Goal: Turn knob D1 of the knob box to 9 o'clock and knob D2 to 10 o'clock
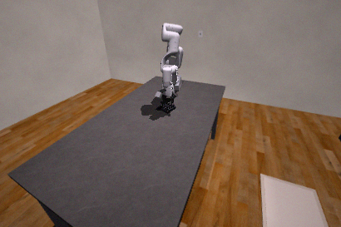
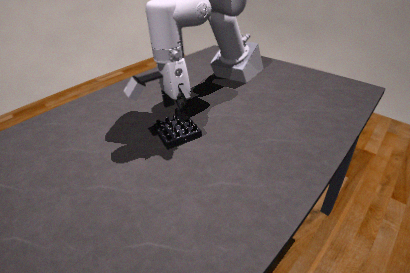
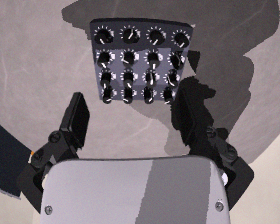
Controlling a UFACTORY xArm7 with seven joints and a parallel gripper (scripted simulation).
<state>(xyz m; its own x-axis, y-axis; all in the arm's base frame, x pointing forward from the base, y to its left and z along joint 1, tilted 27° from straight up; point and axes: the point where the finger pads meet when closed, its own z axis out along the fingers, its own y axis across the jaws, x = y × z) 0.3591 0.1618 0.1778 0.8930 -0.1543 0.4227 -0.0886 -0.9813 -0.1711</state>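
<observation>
– What is seen nearest the lens?
– A smooth, pale gripper housing (image 3: 112,187) with small round screws, at the bottom of the wrist frame. Beyond it, the gripper (image 1: 168,98) (image 2: 181,104) (image 3: 131,101) is spread wide, its flat black pads held well apart with nothing pinched between them.

– And the task's thing?
– The knob box (image 1: 169,110) (image 2: 181,142) (image 3: 141,48) is seen at the upper middle of the wrist frame, past the fingertips; in the exterior frame it is found just left of centre, under the tool. Sixteen round black knobs (image 1: 167,106) (image 2: 180,128) (image 3: 104,36) are set in its dark slab, each with a white line.

– How is the turning best done?
– Row D should be identified first; the printed names are too small to be read here. D1 should be centred between the pads, the opening narrowed to spare its neighbours, and the grip kept light. The line should be checked before release, then D2 approached from above.

– What lies farther off?
– A matt grey table (image 1: 121,141) (image 2: 220,195) (image 3: 40,55) with faint veins, then the arm's faceted base (image 2: 254,64), and a plain beige wall (image 1: 258,17) (image 2: 295,0).
</observation>
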